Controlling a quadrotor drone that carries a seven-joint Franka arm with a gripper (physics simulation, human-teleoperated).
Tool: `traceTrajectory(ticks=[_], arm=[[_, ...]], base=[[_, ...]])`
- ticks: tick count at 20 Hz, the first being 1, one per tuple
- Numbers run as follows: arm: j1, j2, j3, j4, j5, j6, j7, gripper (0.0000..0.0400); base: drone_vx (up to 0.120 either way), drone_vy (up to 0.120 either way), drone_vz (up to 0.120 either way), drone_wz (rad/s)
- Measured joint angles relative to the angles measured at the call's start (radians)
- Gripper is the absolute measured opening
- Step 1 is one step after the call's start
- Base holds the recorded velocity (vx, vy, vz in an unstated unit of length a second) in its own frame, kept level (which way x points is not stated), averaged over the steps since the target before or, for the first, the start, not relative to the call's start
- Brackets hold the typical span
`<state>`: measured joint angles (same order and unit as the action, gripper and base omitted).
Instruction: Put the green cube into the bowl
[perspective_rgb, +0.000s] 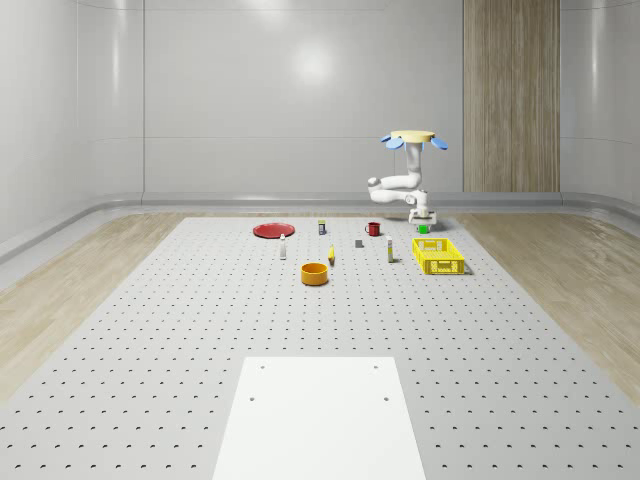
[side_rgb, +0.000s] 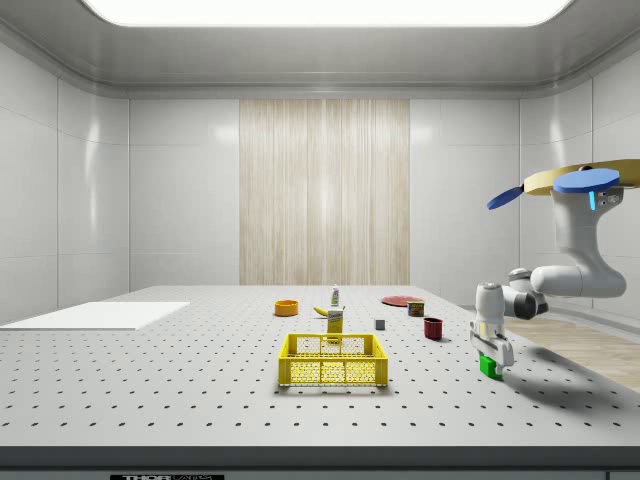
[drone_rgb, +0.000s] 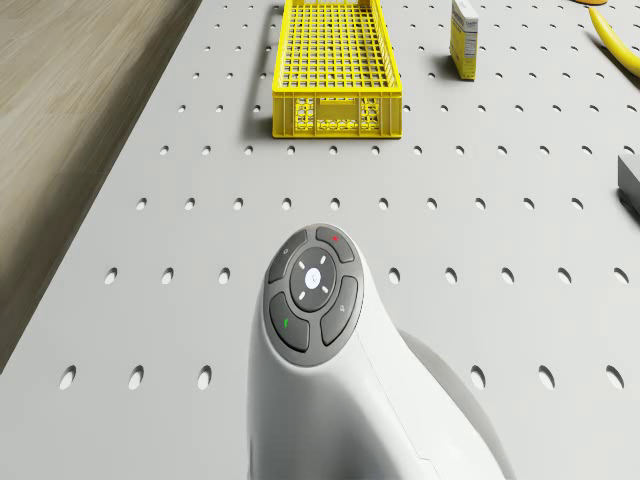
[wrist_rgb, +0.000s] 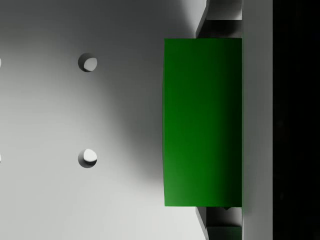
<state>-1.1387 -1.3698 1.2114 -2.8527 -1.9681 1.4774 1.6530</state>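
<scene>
1. Fingers (wrist_rgb: 220, 22) sit on two opposite sides of the green cube (wrist_rgb: 202, 122), one at each end of it in the wrist view. They look pressed onto it, so the gripper (side_rgb: 490, 358) is pinching the cube.
2. Right between the fingers is where the cube is, low down by the white table (side_rgb: 150, 400) with holes, touching it or just above it.
3. Above the cube, the drone (perspective_rgb: 412, 138) hovers with its arm bent down.
4. Far from the fingers is the orange bowl (perspective_rgb: 315, 273). In the whole-scene view it lies well off to the left and nearer the camera, left of the yellow basket (perspective_rgb: 439, 256). I think the cube must go up first, then across.
5. From the side view you can tell how low the gripper hangs. From the wrist view you can tell the cube is squeezed, which the side view hides.
</scene>
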Motion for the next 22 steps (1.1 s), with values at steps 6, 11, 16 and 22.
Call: traceTrajectory(ticks=[6,11,16,22], arm=[[-0.005,-0.01,0.0,0.001,0.002,0.01,0.004,0.0267],[-0.007,-0.016,0.014,-0.001,0.018,0.011,0.008,0.0255],[-0.01,-0.018,0.078,-0.015,0.081,-0.008,0.016,0.0251],[-0.016,-0.025,0.142,-0.024,0.145,-0.019,0.025,0.025]], base=[[0.0,0.0,0.0,0.0],[0.0,0.0,0.0,0.0],[0.0,0.0,0.056,0.0],[0.073,-0.073,0.12,0.0]])
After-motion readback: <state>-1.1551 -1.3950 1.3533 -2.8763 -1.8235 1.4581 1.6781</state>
